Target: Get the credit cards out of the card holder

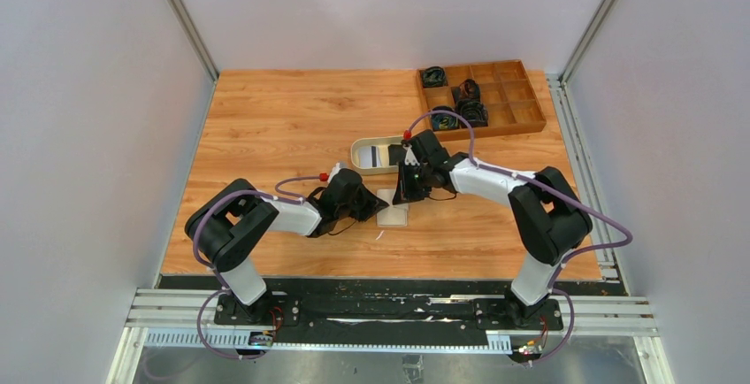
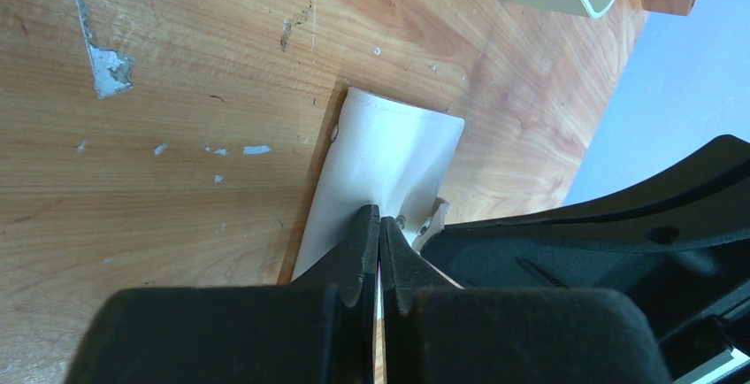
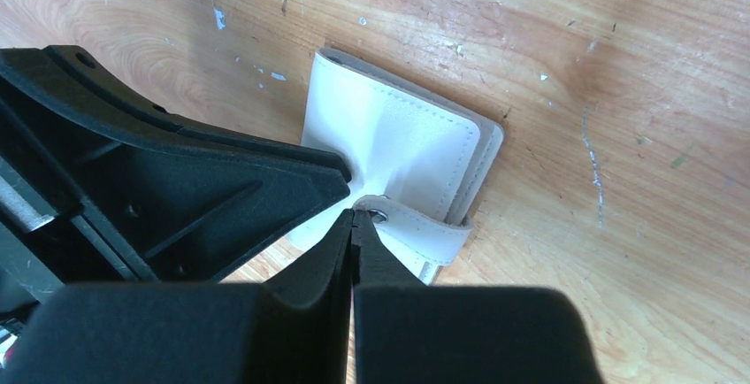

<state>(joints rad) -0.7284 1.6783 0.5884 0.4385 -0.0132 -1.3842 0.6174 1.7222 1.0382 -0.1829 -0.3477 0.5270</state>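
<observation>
Left claw (image 2: 379, 225) clenched, fingers tight together, tips down over the left part of the card holder (image 2: 389, 149); right claw (image 3: 352, 218) likewise clenched, its tips touching the metal-stud end of the snap tab (image 3: 429, 229), nothing visibly caught between either pair of fingers. Card holder folded closed, cream, lying flat on the table (image 1: 292, 119) between the two arms, claws meeting over it from opposite sides. Oval tray (image 1: 355, 154) sits just beyond it, wooden compartment box (image 1: 495, 127) farther back right, dark bundled items in some cells.
</observation>
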